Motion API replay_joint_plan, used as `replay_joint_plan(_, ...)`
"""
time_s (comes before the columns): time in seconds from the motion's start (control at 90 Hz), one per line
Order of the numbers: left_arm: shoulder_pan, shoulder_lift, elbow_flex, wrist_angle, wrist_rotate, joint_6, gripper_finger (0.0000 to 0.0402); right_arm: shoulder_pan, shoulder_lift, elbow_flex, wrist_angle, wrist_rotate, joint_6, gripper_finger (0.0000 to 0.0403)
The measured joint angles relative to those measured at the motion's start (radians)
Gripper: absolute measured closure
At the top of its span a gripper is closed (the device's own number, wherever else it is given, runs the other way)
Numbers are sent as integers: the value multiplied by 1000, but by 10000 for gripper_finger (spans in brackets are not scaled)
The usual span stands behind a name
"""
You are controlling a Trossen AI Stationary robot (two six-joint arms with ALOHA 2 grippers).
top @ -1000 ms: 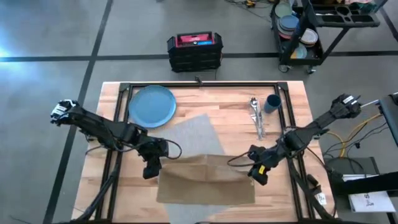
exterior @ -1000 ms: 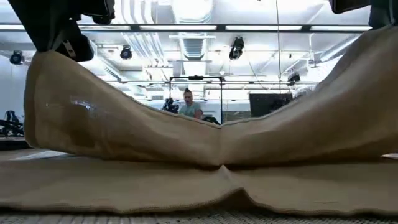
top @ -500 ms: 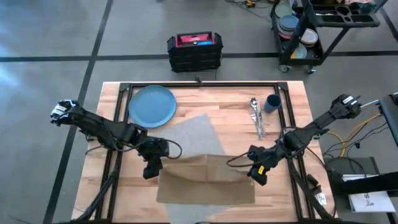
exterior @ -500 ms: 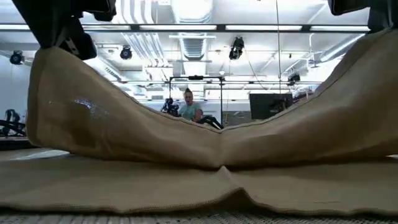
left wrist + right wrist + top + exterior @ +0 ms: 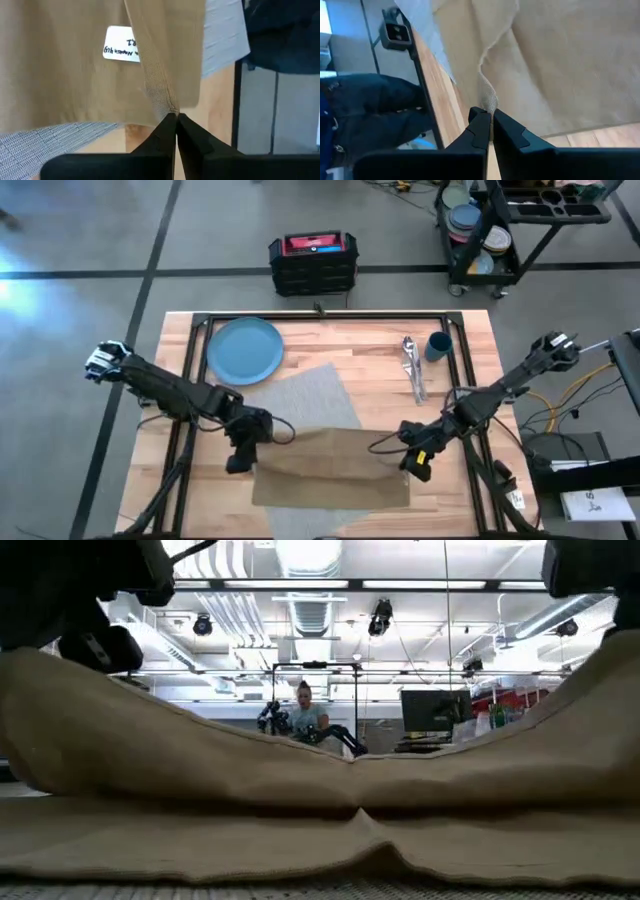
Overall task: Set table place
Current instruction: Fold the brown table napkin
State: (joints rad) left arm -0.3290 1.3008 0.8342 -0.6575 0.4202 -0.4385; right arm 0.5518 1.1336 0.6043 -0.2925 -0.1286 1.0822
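- Plate (image 5: 244, 350), round and blue, lies on the tabletop (image 5: 370, 345) well beyond the left fingers.
- Left fingers (image 5: 240, 457) pinch the left corner of the tan napkin (image 5: 330, 465); their tips (image 5: 167, 127) are pressed together on the cloth edge.
- Placemat (image 5: 310, 400), grey and woven, lies skewed between the two sets of fingers, partly under the napkin.
- Right fingers (image 5: 415, 463) pinch the napkin's right corner, tips (image 5: 481, 122) closed on the hem; the raised edge sags between both grips.
- Cutlery (image 5: 413, 370) and a dark-blue cup (image 5: 437, 346) rest beyond the right fingers.
- Person (image 5: 303, 712) stands in the room behind.
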Motion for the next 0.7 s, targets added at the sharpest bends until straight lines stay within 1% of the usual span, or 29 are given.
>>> replay_joint_plan(0.156,0,28,-28,30,56,76,402,0,20,-88,157,-35,-20,403)
replay_joint_plan(0.289,0,63,-64,91,123,120,402,0,91,-158,369,-128,-36,403)
replay_joint_plan(0.411,-4,91,-81,127,170,137,402,1,165,-170,466,-218,-54,397)
replay_joint_plan(0.478,-4,99,-83,127,227,142,398,6,188,-163,495,-260,-46,381)
replay_joint_plan(0.556,-12,99,-85,127,277,141,382,23,209,-145,506,-272,-45,351)
replay_joint_plan(0.7,-48,101,-85,160,247,135,329,58,260,-140,502,-270,-43,284)
